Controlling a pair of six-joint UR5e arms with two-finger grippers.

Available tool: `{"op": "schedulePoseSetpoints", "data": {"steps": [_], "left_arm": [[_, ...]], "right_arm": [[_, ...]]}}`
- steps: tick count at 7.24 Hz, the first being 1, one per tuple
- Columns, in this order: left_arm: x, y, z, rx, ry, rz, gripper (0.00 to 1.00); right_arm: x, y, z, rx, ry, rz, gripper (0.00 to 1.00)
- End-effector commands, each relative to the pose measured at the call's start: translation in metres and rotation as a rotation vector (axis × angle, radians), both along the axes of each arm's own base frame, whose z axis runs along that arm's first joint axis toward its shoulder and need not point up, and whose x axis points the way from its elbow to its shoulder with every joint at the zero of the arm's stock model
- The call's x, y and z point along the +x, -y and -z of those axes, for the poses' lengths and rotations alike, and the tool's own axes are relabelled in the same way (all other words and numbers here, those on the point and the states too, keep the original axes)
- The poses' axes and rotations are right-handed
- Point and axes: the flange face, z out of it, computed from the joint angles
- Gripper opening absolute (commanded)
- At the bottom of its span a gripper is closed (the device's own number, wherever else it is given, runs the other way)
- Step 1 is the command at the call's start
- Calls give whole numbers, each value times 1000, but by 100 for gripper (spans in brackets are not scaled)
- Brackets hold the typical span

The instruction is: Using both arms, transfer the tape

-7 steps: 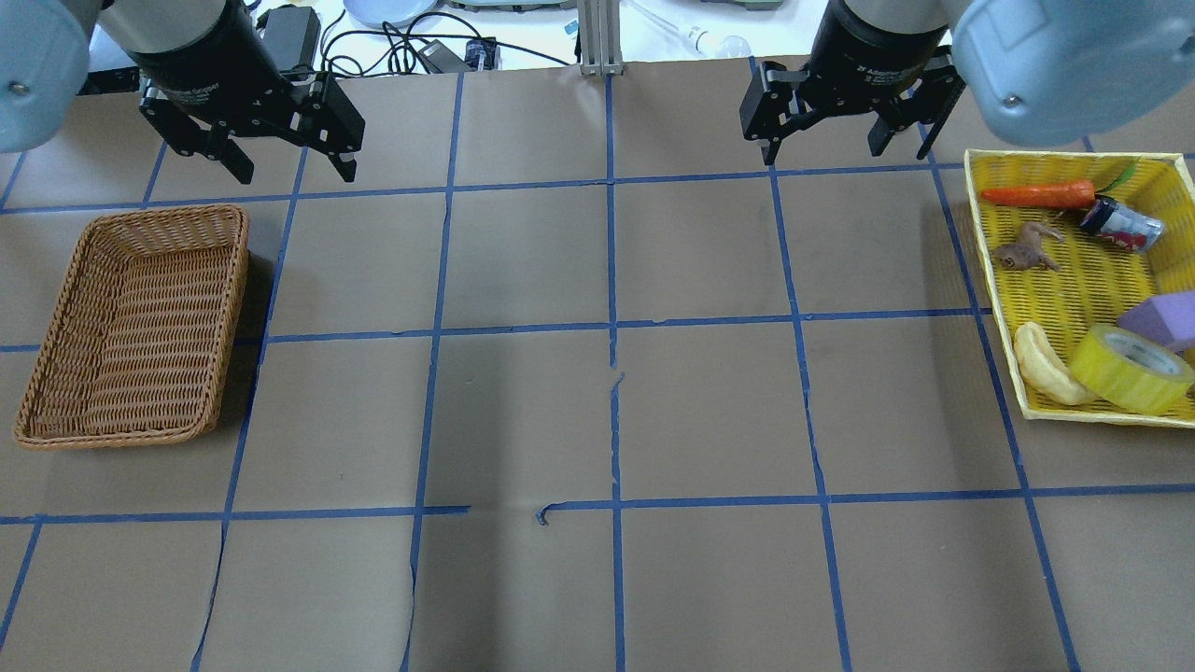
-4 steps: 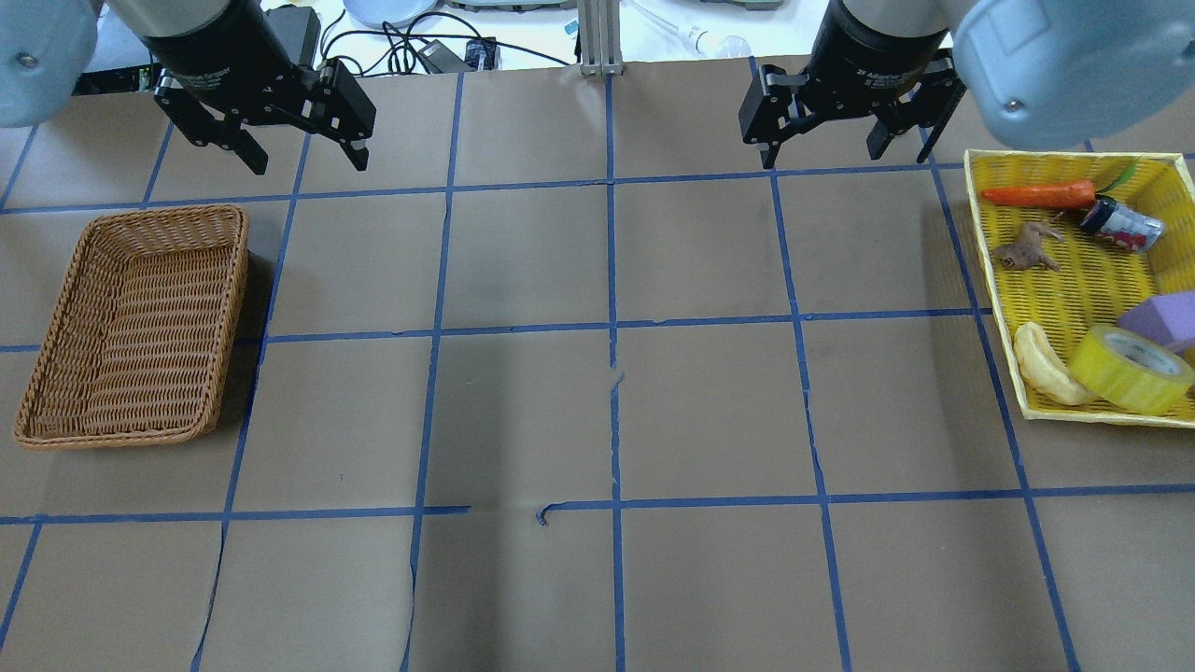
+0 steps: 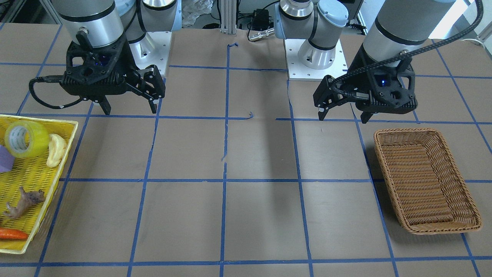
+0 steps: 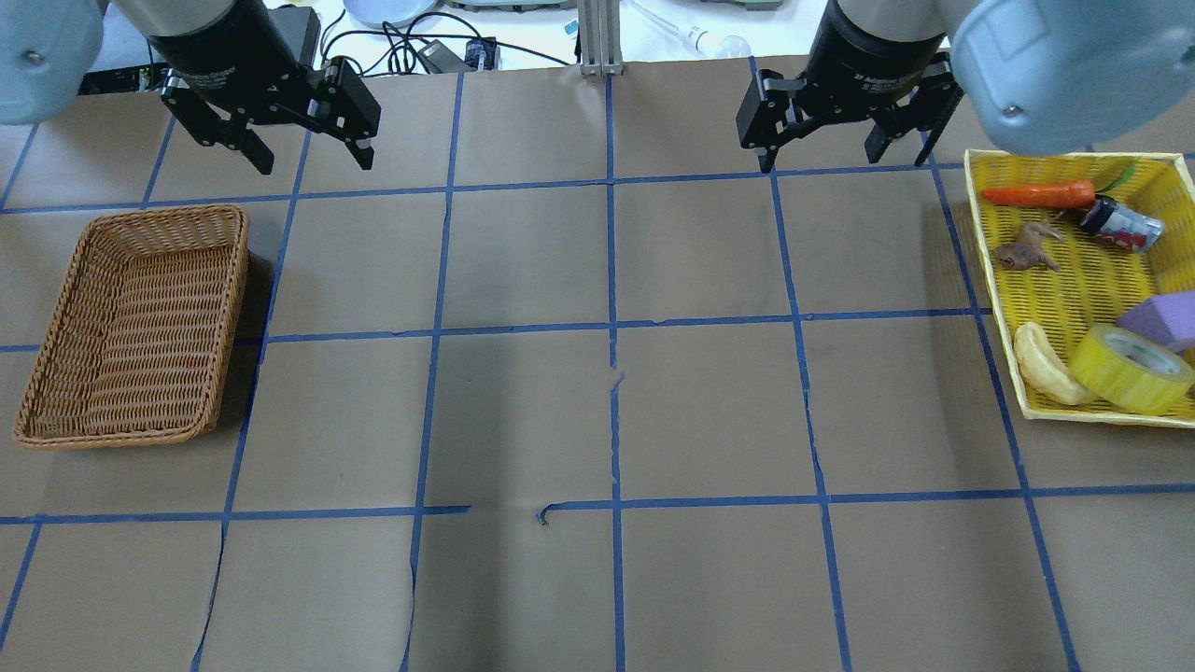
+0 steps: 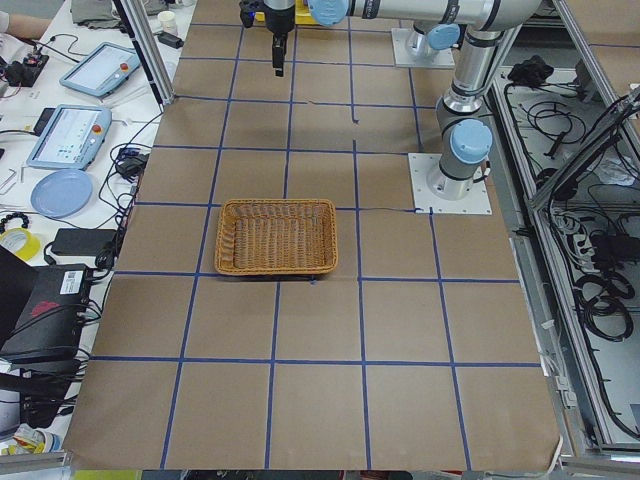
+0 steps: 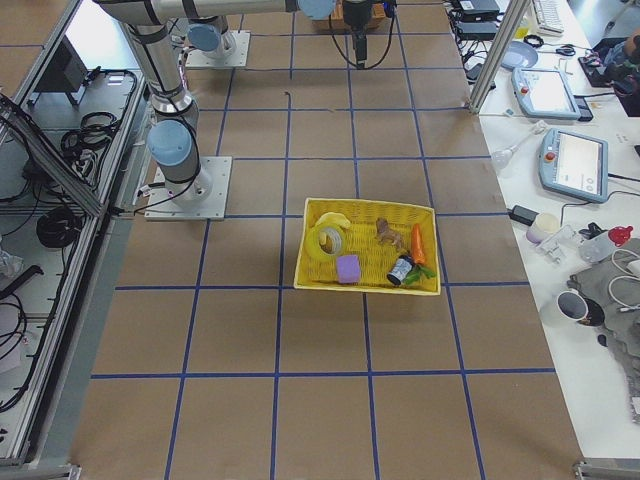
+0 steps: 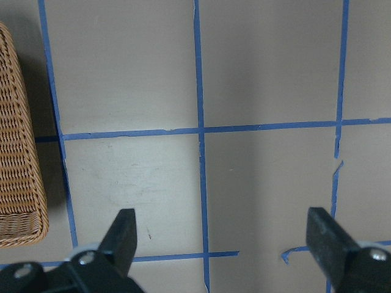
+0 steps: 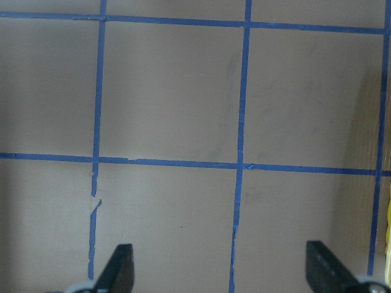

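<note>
Pickup has not begun: the left arm (image 4: pixel 37 51) and right arm (image 4: pixel 1036 65) hang with jaws spread and empty, so the right should next reach the tape (image 4: pixel 1131 370) in the yellow tray (image 4: pixel 1064 156).

So the whole table (image 4: pixel 523 411) is wrapped in brown paper and split into big squares by blue tape lines (image 4: pixel 611 233). The blue tape's broken in a few spots along the lines. An aluminium post (image 4: pixel 597 37) stands at the far edge. A white side bench (image 5: pixel 133 122) runs along the operators' side, pretty cluttered: teach pendants (image 5: pixel 68 135), a blue plate (image 5: pixel 62 192), a mug (image 6: pixel 578 308), loose cables. Black cable bundles (image 6: pixel 60 225) lie on the opposite side of the table. Lighting's even, shadows are soft.
</note>
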Motion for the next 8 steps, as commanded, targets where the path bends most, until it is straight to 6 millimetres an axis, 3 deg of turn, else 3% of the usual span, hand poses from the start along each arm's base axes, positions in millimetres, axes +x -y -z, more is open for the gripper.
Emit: {"op": "schedulePoseSetpoints", "data": {"steps": [1, 8], "left_arm": [[-2, -1, 1, 2, -1, 4, 100], [-7, -4, 2, 2, -1, 17, 100]], "right_arm": [[0, -1, 0, 6, -6, 0, 100], [-2, -4, 6, 48, -14, 1, 100]]}}
